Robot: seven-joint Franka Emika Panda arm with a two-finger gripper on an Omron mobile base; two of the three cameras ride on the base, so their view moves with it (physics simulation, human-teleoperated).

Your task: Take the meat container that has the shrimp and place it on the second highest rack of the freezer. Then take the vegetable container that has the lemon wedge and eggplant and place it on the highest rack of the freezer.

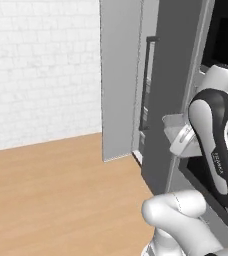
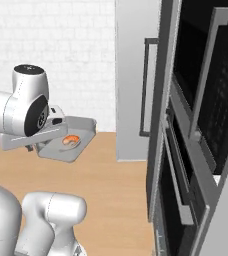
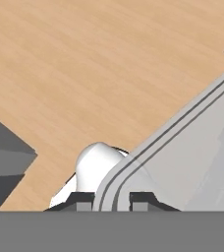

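- Above the wooden floor [image 2: 111,190], in the right base view, the gripper [image 3: 111,199] carries the meat container [image 2: 81,131], a shallow grey tray with the orange shrimp [image 2: 71,141] lying in it.
- The jaws are nearly closed, one finger on each side of the container's rim in the hand view, so they have hold of the tray by its edge.
- The container hangs clear of everything, well apart from the tall grey appliance with the dark vertical handle [image 2: 145,85] ahead; its door is swung open, and I cannot tell where the freezer racks sit.
- The tray tilts slightly toward its far side, with the shrimp near the gripped end.
- The step in hand, as I judge it, is carrying the tray to the freezer's second highest rack.
- To do it well: keep the tray level so the shrimp does not slide out, since an edge grip gives little control over tilt.
- Move slowly and keep the tray's far corner away from the door and handle.
- Enter the rack flat, and release only once the base rests on it.
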